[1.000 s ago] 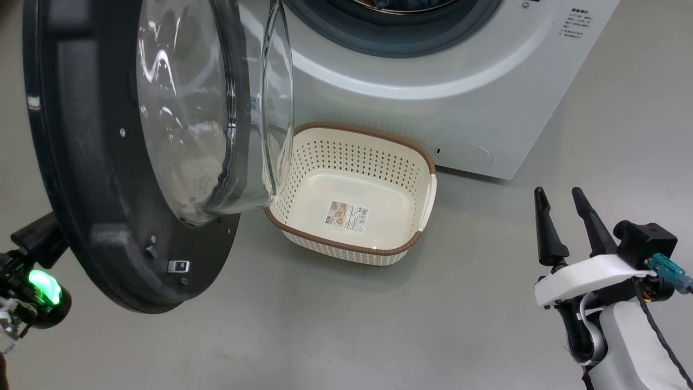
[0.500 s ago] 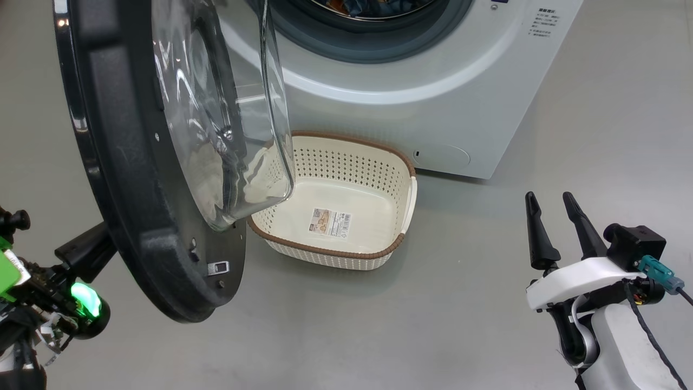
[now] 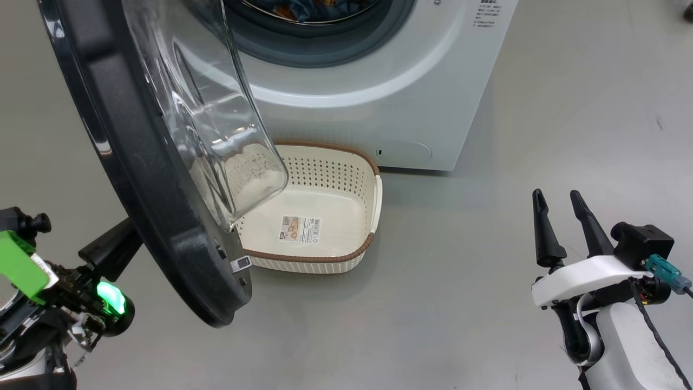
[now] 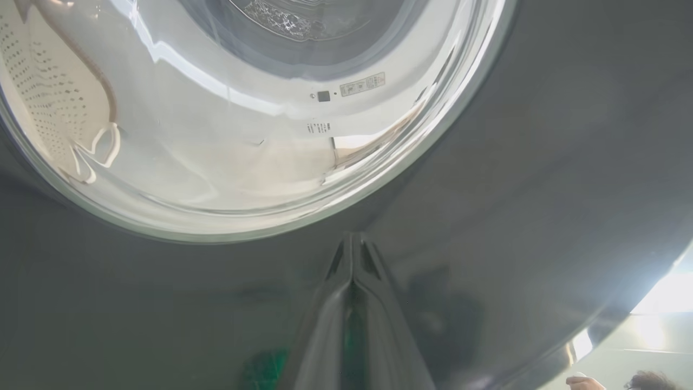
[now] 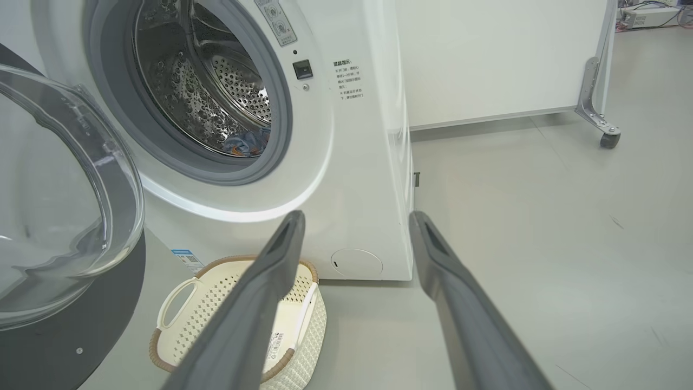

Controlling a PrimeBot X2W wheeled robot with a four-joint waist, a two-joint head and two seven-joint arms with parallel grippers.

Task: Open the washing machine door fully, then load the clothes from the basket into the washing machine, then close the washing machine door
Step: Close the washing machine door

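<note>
Showing the left gripper (image 4: 352, 241) with its two fingers pressed flat together, gripping nothing. Tips seemingly touching the glossy black rim of the washing machine door (image 3: 135, 179), contact being hard to confirm against the reflection. Showing the right gripper (image 3: 555, 196) at four o'clock in the head view, fingers spread wide, holding nothing, hovering over bare grey floor (image 3: 460, 303) well apart from everything else.

Placing the door at ten o'clock, standing open at an angle, its clear glass bowl (image 3: 216, 135) overlapping the nine o'clock side of the basket (image 3: 325, 259) in that view. Locating the white washing machine (image 3: 379, 108) at twelve o'clock, drum mouth uncovered, with the clothes (image 3: 303, 8) lying inside as a blue-and-orange heap. Setting the cream basket on the floor just in front of the machine, paper label (image 3: 300, 228) showing on its base.

Leaving open floor from two to six o'clock, with the door's rim crowding the left side.
</note>
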